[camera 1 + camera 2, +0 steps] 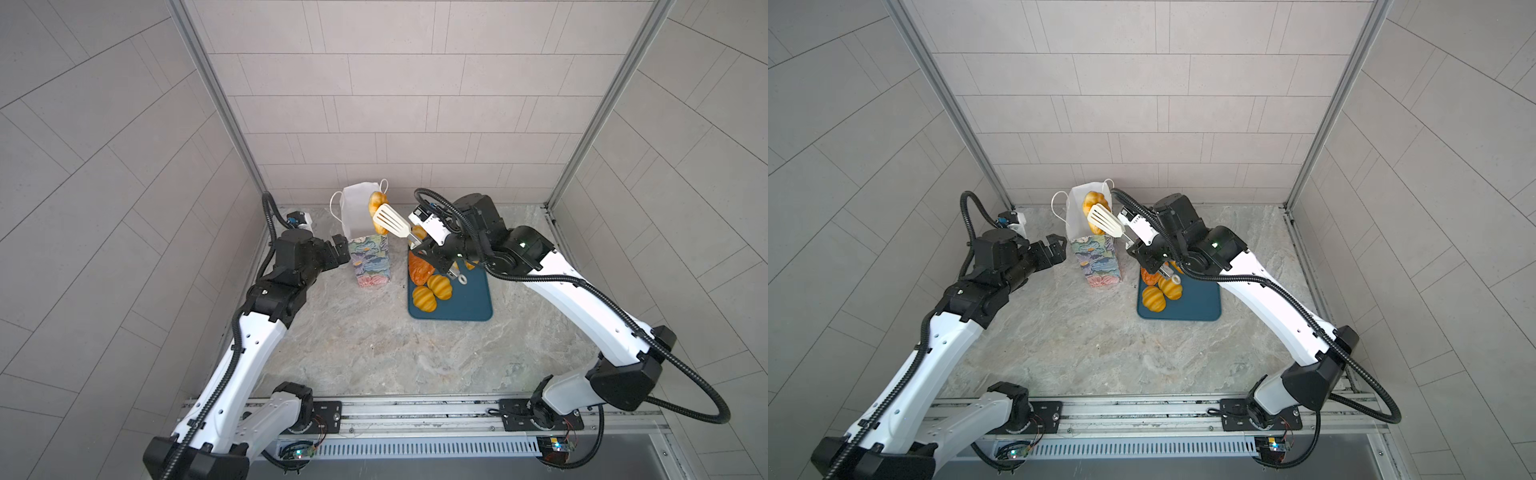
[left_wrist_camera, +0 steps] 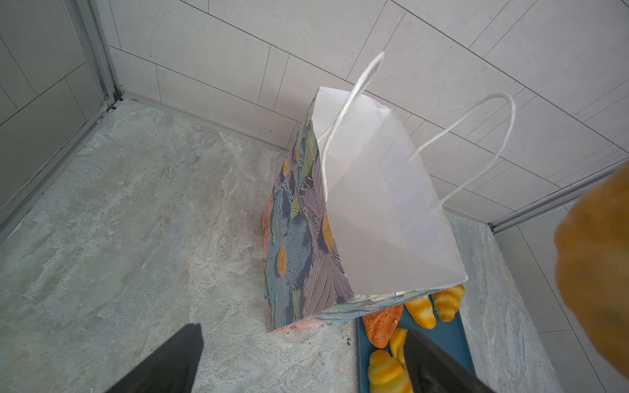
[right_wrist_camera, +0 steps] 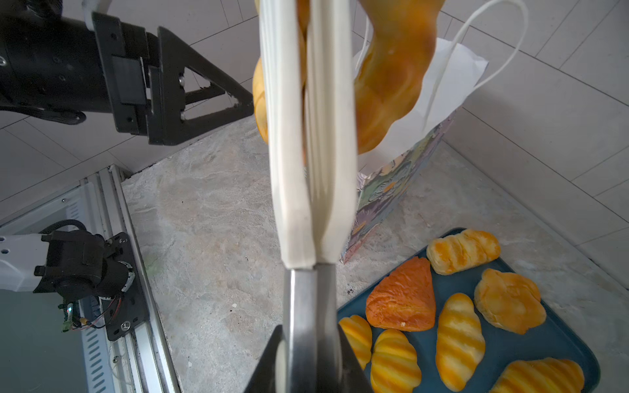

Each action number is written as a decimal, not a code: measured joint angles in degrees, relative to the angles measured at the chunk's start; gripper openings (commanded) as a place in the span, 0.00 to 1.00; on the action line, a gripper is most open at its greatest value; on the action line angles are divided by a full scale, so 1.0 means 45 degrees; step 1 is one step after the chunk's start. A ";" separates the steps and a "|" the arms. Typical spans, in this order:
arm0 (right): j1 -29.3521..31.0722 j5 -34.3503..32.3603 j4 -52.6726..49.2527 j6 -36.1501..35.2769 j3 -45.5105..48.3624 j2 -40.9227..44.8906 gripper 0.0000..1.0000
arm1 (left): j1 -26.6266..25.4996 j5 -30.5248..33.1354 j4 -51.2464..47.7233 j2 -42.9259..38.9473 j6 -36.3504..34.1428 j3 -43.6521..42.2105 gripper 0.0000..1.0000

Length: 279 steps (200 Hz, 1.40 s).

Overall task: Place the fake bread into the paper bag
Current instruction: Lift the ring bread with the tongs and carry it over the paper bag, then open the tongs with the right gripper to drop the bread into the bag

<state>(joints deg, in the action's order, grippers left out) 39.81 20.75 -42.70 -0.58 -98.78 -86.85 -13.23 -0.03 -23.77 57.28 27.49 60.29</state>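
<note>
1. Two end effectors are working here. The right end effector (image 3: 308, 343) is pressing its jaws together on the metal handles of white slotted tongs (image 1: 390, 223), and the tongs are pinching a ring doughnut (image 1: 375, 201).
2. The doughnut is hanging high at the right rim of the paper bag (image 1: 370, 262). I cannot tell whether it is sitting fully over the mouth.
3. The doughnut is looking glossy, light and squashy, so it is probably apt to slip between the smooth blades. Squeezing across one side of the ring seems the safest hold. The bag is thin paper and tall, so a nudge at the rim could tip it.
4. Seven more pieces of fake bread (image 3: 459, 340) are lying on the teal tray (image 1: 473, 299), just right of the bag, toward the far side of the worktop (image 1: 374, 353).
5. The right arm is reaching in from the near right, with its elbow raised and its wrist angling far-left over the tray.
6. The left end effector (image 1: 1054, 250) is holding its jaws spread, empty, just left of the bag and apart from it. Its arm is stretching in from the near left.
</note>
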 measured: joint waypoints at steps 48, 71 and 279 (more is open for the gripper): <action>0.0034 -0.0078 -0.0024 0.0277 -0.1496 -0.1953 0.23 | 0.0024 -0.0005 -0.0015 -0.0005 -0.0005 0.0000 1.00; 0.0039 -0.0107 -0.0204 0.0355 -0.2433 -0.2807 0.23 | 0.0058 -0.0010 -0.0010 -0.0024 -0.0010 -0.0039 1.00; 0.0034 -0.1525 -0.2404 0.0568 -0.5663 -0.4901 0.49 | 0.0136 -0.0321 -0.0034 -0.0160 -0.0010 -0.0393 1.00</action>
<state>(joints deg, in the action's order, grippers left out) 39.97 13.89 -53.52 1.98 -124.27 -108.90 -12.62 -1.48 -23.92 56.55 27.44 58.52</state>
